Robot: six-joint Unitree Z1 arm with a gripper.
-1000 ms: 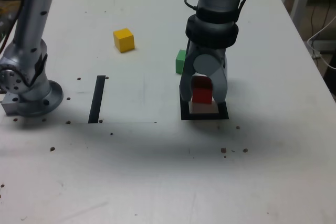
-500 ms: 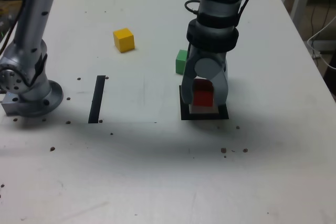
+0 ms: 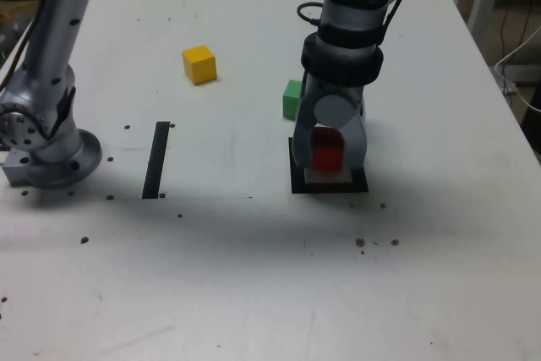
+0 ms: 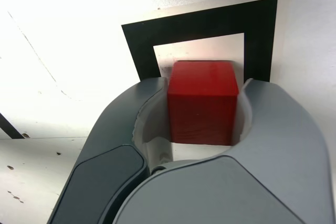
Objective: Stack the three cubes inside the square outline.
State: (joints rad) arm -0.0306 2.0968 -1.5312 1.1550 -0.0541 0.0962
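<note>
In the exterior view, the base of the single arm point(image 3: 51, 150) is mounted at the exterior view's left edge of the surface point(image 3: 254, 276). Its lower link rises out of the top of the picture, and the upper links re-enter from above toward the exterior view's right, with the wrist pointing almost straight down. Proceeding from the exterior view's left to its right, the surface carries one straight black strip point(image 3: 156, 160) just beside the base. One yellow cube point(image 3: 199, 65) lies farther back and well apart from the other cubes. One green cube point(image 3: 292, 99) is partly hidden behind the wrist. The end effector point(image 3: 328, 166) is lowered over the one square outline point(image 3: 330, 189). Cube count is three, one of each colour. The red cube point(image 3: 326, 156) stands between the two fingers inside the outline. In the wrist view, the red cube point(image 4: 202, 103) rests on the white centre of the square outline point(image 4: 199, 24), near the inner edge of the black frame on one side. The end effector point(image 4: 203, 85) is set narrow, with one finger close against each side face of the red cube. It cannot be determined whether the fingers press on the cube or merely flank it. Small dark specks are scattered over the surface.
</note>
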